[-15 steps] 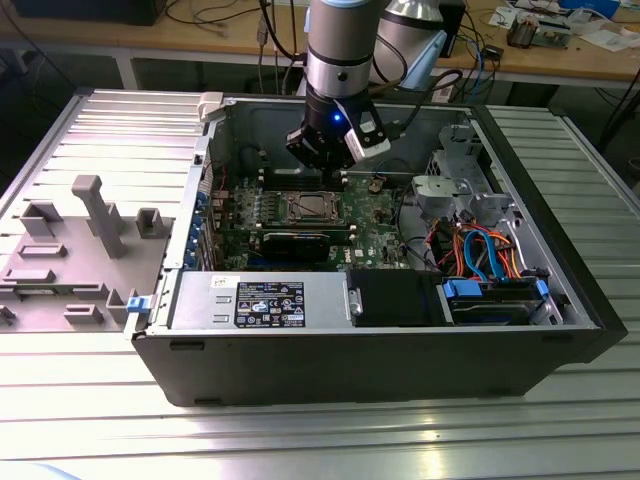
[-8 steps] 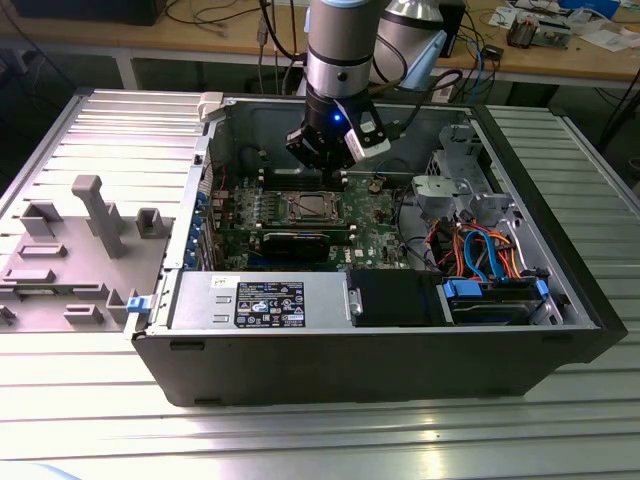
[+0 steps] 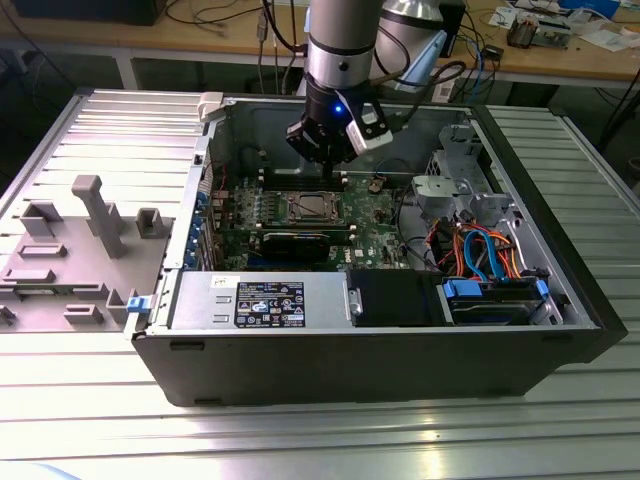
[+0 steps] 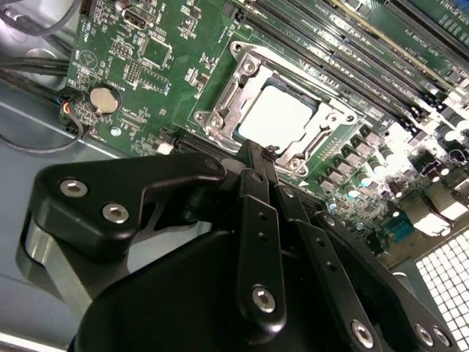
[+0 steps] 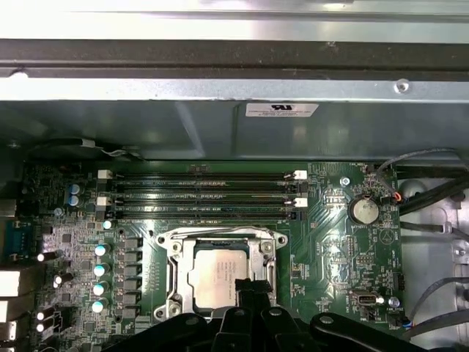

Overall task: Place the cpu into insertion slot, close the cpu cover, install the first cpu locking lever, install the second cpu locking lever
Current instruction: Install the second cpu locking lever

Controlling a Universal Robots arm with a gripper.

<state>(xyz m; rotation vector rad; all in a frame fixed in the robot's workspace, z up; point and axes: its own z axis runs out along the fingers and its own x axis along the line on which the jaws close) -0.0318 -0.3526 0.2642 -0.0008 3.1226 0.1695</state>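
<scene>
Cpu (image 5: 217,276) is seen seated in insertion slot (image 5: 174,253), frame centre-low, cpu cover (image 4: 242,83) apparently down. Tool (image 4: 262,155), fingers closed and empty, is held at the socket edge; lever step judged in hand, precise hooking needed.

Open black computer case (image 3: 380,360) lying on ribbed metal table (image 3: 560,440). Inside: green motherboard (image 5: 330,249) with round coin battery (image 5: 363,210) near one edge, long black memory slots (image 5: 201,192) in parallel rows, bundle of orange and blue cables (image 3: 485,255) toward the exterior view's right. Grey plastic fixture (image 3: 70,255) standing on table at the exterior view's left, apart from case. Wooden bench (image 3: 560,60) behind.
</scene>
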